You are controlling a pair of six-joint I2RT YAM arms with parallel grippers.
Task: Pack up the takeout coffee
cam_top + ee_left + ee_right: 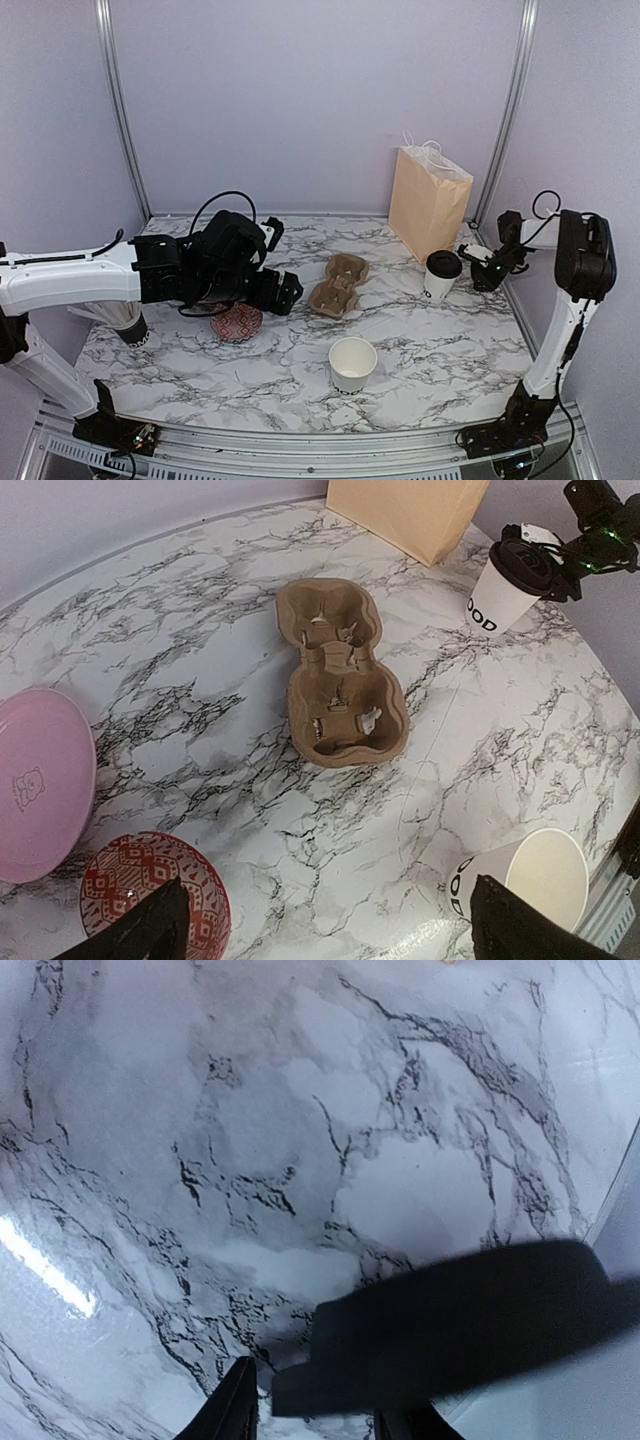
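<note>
Marble table (430,350) seen from above, with 2 robot arms mounted at its near edge.

Far left, partly hidden under the left arm: dark cup of white straws (132,328). Next along: pink plate (40,780), with a red patterned bowl (237,322) just beside it.

Just right of the bowl: left gripper (288,290), held above the table, fingers (140,930) spread wide and grasping nothing.

Centre: brown moulded-pulp cup tray (338,285), lying flat, 2 wells facing up. Nearer the front edge, apart from the tray: lidless white paper cup (352,363), upright, black lettering near its base.

Right: takeout coffee cup (441,275), upright on the table under its black lid (450,1330), between tray and right arm. Behind it, at the back: brown paper bag (428,200), standing.

Far right: right gripper (472,256), just above the table and beside the cup's right side, fingers partly apart.
</note>
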